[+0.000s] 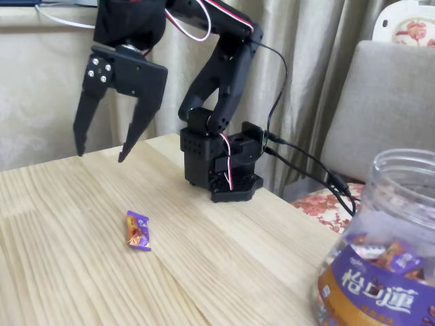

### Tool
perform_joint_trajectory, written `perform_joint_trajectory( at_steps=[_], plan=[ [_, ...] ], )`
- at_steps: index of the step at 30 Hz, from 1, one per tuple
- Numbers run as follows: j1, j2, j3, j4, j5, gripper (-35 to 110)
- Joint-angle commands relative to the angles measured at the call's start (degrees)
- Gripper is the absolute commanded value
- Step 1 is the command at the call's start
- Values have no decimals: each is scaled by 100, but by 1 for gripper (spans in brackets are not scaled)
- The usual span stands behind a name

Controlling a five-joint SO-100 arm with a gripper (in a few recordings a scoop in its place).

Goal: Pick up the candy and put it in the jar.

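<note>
Jaws [102,151] hanging spread and empty above worktop [61,272]; candy [138,231] lying ungrasped, well apart from jar [387,258]. Pick and drop both remaining.

The arm [224,61] is matte black plastic all over, built of blocky, rounded segments. Its gripper [102,149] carries two long, tapering, pointed fingers [83,122], with four silvery screws in a cluster above one of them. Red-and-white wires loop along the joints, black cables trail from the perforated black base [221,166].
</note>
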Motion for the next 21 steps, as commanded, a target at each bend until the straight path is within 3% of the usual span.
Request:
perform_joint_trajectory(
  at_steps=[1,8,21],
  plan=[
    [-220,-299,-1336,940,264,33],
    [-105,703,-352,835,-132,32],
    [-1433,1591,1907,-316,272,32]
  ],
)
